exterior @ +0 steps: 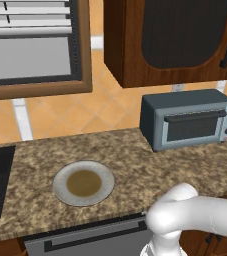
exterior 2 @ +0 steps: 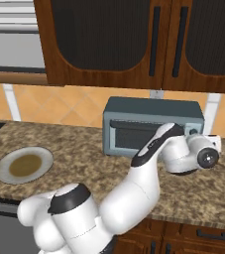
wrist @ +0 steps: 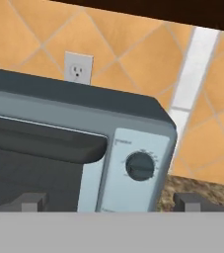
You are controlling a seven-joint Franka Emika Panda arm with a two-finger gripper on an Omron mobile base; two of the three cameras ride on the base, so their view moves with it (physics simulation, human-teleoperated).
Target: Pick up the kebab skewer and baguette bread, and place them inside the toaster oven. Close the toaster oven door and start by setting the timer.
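With the toaster oven door (exterior: 194,126) shut on the desk (exterior: 130,165), the wide-open, empty gripper (wrist: 106,201) faces the toaster oven (exterior 2: 152,126) and should centre its fingers squarely on the timer knob (wrist: 140,166) before closing.

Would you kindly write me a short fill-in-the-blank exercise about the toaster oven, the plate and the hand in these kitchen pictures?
1. The toaster oven door is ____.
2. The round plate lies on the counter to the ____ of the toaster oven in both base views.
3. The knobs sit on the ____ side of the oven's front.
4. The hand faces the oven with its fingers ____.

Missing words: closed; left; right; open
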